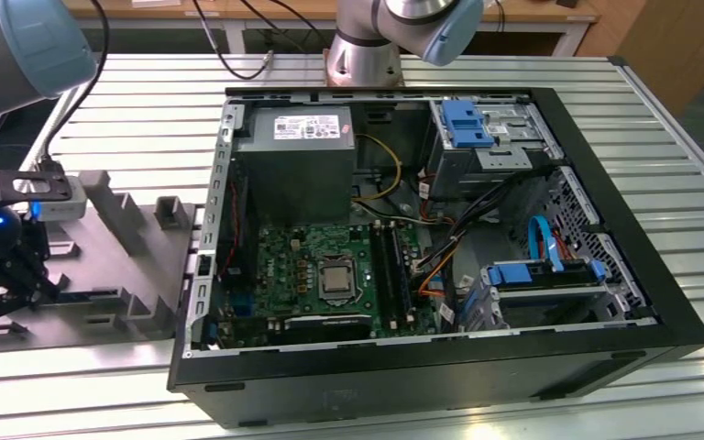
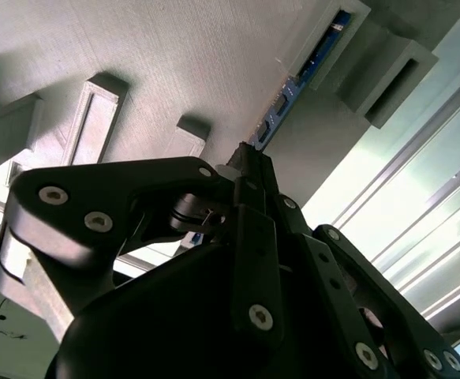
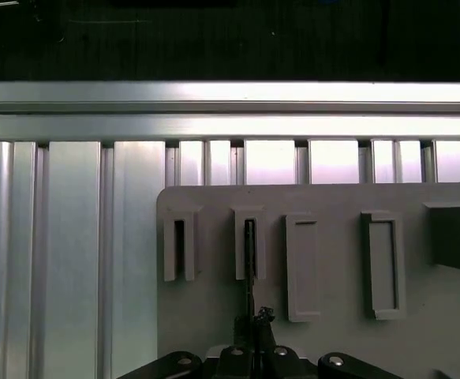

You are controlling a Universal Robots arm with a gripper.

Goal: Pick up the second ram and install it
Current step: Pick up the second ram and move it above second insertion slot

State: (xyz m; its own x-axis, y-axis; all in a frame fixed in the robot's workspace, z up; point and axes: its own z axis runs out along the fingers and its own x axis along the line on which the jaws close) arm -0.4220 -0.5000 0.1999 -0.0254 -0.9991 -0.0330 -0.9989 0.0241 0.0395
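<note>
Black jaws clamp the thin, dark circuit-board ram stick (image 3: 249, 253), seated edge-on in the grey moulded plastic tray (image 3: 340, 268); a tilted pull could jam it in its slot.

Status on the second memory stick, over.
Hand shut on memory stick. Stick on edge, one end in a slot of the grey tray. Open computer case beside tray.

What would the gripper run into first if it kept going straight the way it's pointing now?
Most likely the grey tray, directly ahead of the gripper in both wrist views.
</note>
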